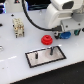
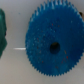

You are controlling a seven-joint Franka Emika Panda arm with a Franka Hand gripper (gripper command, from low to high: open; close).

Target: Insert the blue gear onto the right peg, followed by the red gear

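The blue gear [image 2: 50,30] fills most of the wrist view, lying flat on the white table with its toothed rim and dark centre hole showing. In the exterior view only blue bits [image 1: 60,35] show under the white arm's gripper [image 1: 63,34], which hangs low right over it. Only one finger shows in the wrist view, so I cannot tell whether the gripper is open or shut. The red gear [image 1: 46,39] lies flat on the table, towards the exterior view's left of the gripper. The grey plate with black border [image 1: 56,55] lies in front of it. The right peg [image 1: 50,50] stands upright on it.
A beige block-like object [image 1: 18,28] stands at the exterior view's left. A dark green gripper finger shows beside the blue gear in the wrist view. Dark cables and clutter run along the back. The table's front edge runs just below the plate.
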